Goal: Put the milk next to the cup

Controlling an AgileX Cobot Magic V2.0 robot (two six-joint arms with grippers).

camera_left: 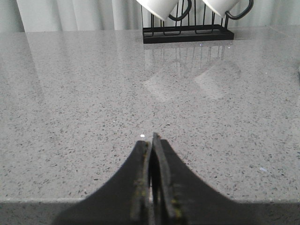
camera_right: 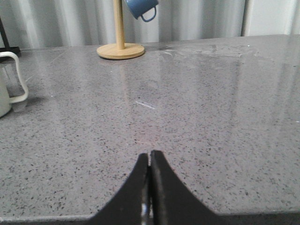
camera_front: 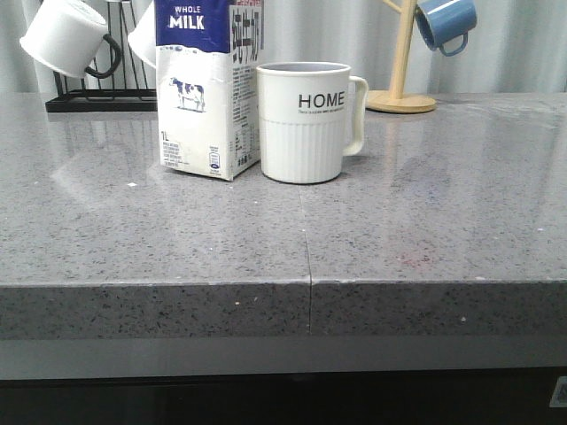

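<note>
The milk carton [camera_front: 207, 88], white with a dark blue top, stands upright on the grey counter. The cream ribbed "HOME" cup [camera_front: 304, 122] stands right beside it on its right, touching or nearly so, handle to the right. The cup's handle also shows at the edge of the right wrist view [camera_right: 10, 83]. Neither gripper shows in the front view. My left gripper [camera_left: 151, 139] is shut and empty above the counter's near edge. My right gripper [camera_right: 149, 153] is shut and empty, also above the near edge, well away from the cup.
A black rack [camera_front: 102, 99] with white black-handled mugs [camera_front: 66, 37] stands at the back left; it also shows in the left wrist view [camera_left: 187, 33]. A wooden mug tree [camera_front: 402, 62] holding a small blue mug [camera_front: 446, 22] stands at the back right. The counter's front edge [camera_front: 306, 285] is near.
</note>
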